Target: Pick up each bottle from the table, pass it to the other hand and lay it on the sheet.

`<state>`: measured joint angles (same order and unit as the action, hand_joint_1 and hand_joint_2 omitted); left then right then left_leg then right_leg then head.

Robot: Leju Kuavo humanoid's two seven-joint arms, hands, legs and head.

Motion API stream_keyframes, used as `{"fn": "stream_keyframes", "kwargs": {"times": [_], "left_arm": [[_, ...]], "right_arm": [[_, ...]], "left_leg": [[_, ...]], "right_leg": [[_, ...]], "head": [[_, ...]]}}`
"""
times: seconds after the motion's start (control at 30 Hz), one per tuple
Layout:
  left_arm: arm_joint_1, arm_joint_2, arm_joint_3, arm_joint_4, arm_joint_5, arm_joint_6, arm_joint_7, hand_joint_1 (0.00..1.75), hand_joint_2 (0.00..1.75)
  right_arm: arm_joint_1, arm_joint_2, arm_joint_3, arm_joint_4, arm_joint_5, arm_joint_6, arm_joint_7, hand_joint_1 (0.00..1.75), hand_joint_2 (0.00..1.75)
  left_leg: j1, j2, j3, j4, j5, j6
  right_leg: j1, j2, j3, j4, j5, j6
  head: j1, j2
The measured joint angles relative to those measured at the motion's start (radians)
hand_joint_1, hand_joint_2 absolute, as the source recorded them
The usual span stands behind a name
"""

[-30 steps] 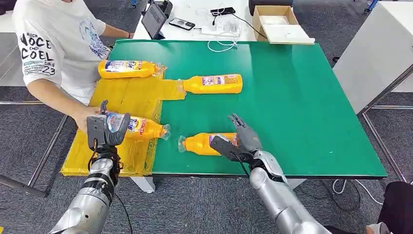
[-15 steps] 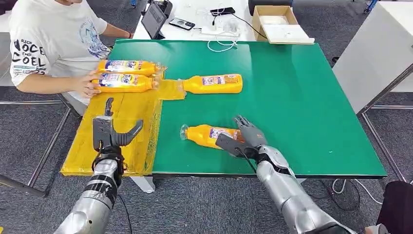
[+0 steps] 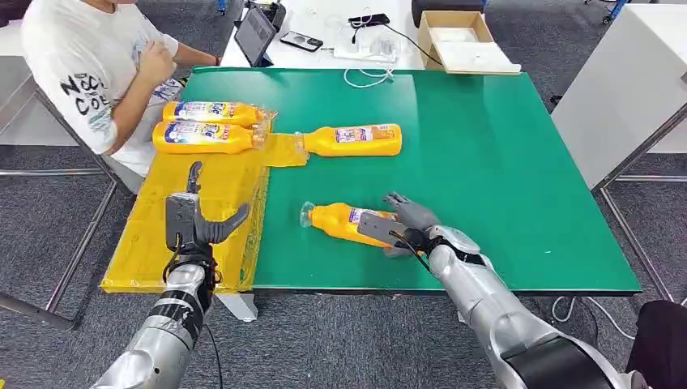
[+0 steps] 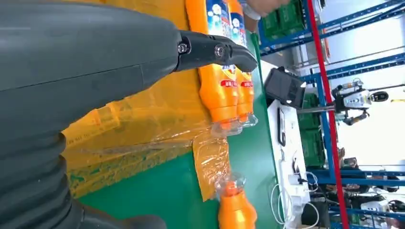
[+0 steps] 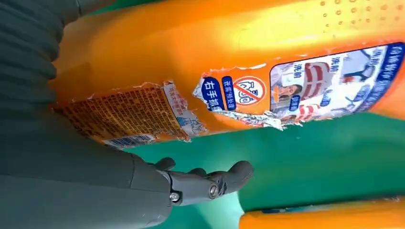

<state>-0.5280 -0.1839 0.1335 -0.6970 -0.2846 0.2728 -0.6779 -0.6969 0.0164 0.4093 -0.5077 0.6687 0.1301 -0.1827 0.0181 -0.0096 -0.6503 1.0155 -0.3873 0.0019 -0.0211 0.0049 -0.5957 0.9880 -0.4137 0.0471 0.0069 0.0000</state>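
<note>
Bottles are the things of this task, and the nearest bottle (image 3: 344,224) lies on its side on the green desk (image 3: 502,178), cap to the left, under the right hand (image 3: 403,224). The fingers (image 3: 407,212) of this hand are spread over the base end of the bottle and the thumb reaches along its near side; in the right wrist view the body (image 5: 229,57) lies close against the palm, but I cannot tell if the grip is already tight. The left hand (image 3: 194,220) hovers over the near part of the yellow sheet (image 3: 202,178) with fingers apart and nothing in it.

I judge the bottle to be stiff, smooth plastic, maybe slippery, and rather heavy if it is full. The wide middle of the body seems the best place to hold, not the narrow neck.

Its label is torn, with a blue patch of Chinese characters and a red prohibition sign; the small print is too fine for me to read.

Farther away, two bottles (image 3: 206,126) lie side by side on the far end of the sheet, just beside a seated person (image 3: 97,73), whose shirt carries letters I cannot read surely. One more bottle (image 3: 354,139) lies on the desk, its cap on a corner of the sheet.
</note>
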Motion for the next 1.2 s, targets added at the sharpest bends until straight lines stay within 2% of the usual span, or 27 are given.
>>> {"fn": "stream_keyframes", "kwargs": {"times": [0.03, 0.1, 0.23, 0.67, 0.8, 0.87, 1.0, 1.13, 1.2], "left_arm": [[0.0, -0.001, -0.002, 0.001, 0.0, 0.001, 0.0, 0.0, 1.75], [0.0, -0.003, -0.011, 0.001, 0.001, 0.008, 0.0, 0.0, 1.75], [0.0, -0.007, -0.026, 0.001, 0.004, 0.013, 0.001, 0.0, 1.75], [0.001, -0.012, -0.052, 0.001, 0.035, 0.012, 0.016, 0.0, 1.75], [0.005, -0.012, -0.059, -0.001, 0.047, 0.013, 0.016, 0.0, 1.75], [0.015, -0.013, -0.062, -0.009, 0.054, 0.011, 0.016, 0.0, 1.75], [0.048, -0.023, -0.067, -0.049, 0.076, -0.004, 0.023, 0.0, 1.75], [0.079, -0.038, -0.075, -0.095, 0.123, -0.049, 0.05, 0.0, 1.75], [0.094, -0.045, -0.083, -0.119, 0.14, -0.065, 0.062, 0.0, 1.75]], "right_arm": [[-0.003, 0.0, 0.003, 0.005, -0.005, 0.0, 0.006, 1.66, 1.75], [-0.007, 0.002, 0.011, 0.013, -0.014, 0.001, 0.018, 1.64, 1.75], [-0.01, 0.004, 0.017, 0.021, -0.031, 0.004, 0.029, 1.75, 1.75], [0.0, 0.004, 0.027, 0.023, -0.094, -0.027, 0.012, 1.75, 1.75], [0.036, 0.004, 0.01, -0.009, -0.176, -0.081, -0.078, 1.75, 1.75], [0.098, 0.011, -0.018, -0.076, -0.242, -0.135, -0.16, 1.75, 1.75], [0.252, 0.04, -0.085, -0.3, -0.314, -0.236, -0.224, 1.75, 1.75], [0.364, 0.082, -0.171, -0.531, -0.348, -0.447, -0.315, 1.75, 1.75], [0.405, 0.101, -0.206, -0.636, -0.348, -0.517, -0.339, 1.75, 1.75]], "left_leg": [[0.0, 0.0, 0.0, 0.0, 0.0, 0.0], [0.0, 0.0, 0.001, 0.0, 0.0, 0.0], [0.0, 0.0, 0.002, 0.0, 0.0, 0.0], [0.0, 0.001, 0.004, 0.0, 0.0, 0.0], [0.0, 0.001, 0.003, 0.0, -0.001, 0.0], [0.0, 0.001, 0.003, 0.0, -0.001, 0.0], [0.0, -0.001, -0.004, 0.0, -0.001, -0.001], [0.0, -0.001, -0.008, 0.0, -0.001, -0.001], [0.0, -0.001, -0.009, 0.0, -0.001, 0.0]], "right_leg": [[0.0, 0.0, 0.0, 0.0, 0.0, 0.0], [0.0, 0.0, 0.001, 0.0, 0.0, 0.0], [0.0, 0.0, 0.002, 0.0, 0.0, 0.0], [0.0, 0.001, 0.003, 0.0, 0.0, 0.0], [0.0, 0.001, 0.003, 0.0, 0.0, 0.0], [0.0, 0.001, 0.002, 0.0, 0.0, 0.0], [0.0, 0.001, -0.002, 0.0, 0.0, 0.0], [0.0, 0.001, -0.006, 0.0, 0.0, 0.0], [0.0, 0.001, -0.008, 0.0, 0.0, 0.0]], "head": [[0.0, 0.0], [0.0, 0.0], [0.0, 0.0], [0.0, 0.0], [0.001, 0.0], [0.0, 0.0], [0.0, 0.0], [0.0, 0.0], [0.0, 0.0]]}}
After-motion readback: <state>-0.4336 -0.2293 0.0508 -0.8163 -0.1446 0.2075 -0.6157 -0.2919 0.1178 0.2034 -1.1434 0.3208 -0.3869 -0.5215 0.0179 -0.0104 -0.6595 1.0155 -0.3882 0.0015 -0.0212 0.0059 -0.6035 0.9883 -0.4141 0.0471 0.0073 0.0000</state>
